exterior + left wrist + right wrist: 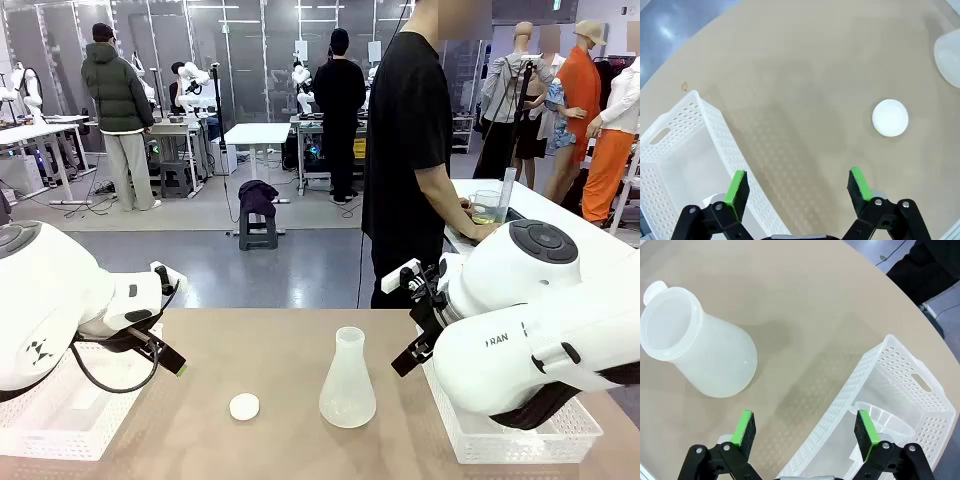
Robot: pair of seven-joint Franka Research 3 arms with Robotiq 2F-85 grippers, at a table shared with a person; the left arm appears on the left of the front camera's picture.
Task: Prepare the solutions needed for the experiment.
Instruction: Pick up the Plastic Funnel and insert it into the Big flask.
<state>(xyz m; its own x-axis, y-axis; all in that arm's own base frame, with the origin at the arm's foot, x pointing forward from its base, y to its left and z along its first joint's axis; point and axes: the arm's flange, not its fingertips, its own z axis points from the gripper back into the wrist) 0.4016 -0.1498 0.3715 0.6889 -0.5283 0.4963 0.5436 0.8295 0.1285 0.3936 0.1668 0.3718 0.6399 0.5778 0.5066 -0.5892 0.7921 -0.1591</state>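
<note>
Both arms hang over the table (280, 340) with wide, empty jaws; the mixing step looks not yet begun.

The left gripper (798, 176) hangs over the edge of a white basket (670, 150), and the right gripper (804, 416) hangs over the rim of another basket (900, 365). The flask (715, 360) stands ahead of the right gripper, near it. It looks empty from above, though the frosted wall makes that hard to tell. A pale yellow solution (485, 216) sits in a clear cup far beyond both grippers, by the person's hand (478, 229). A small white cap (890, 117) lies ahead of the left gripper. The next move likely calls for holding the flask steady for filling.
</note>
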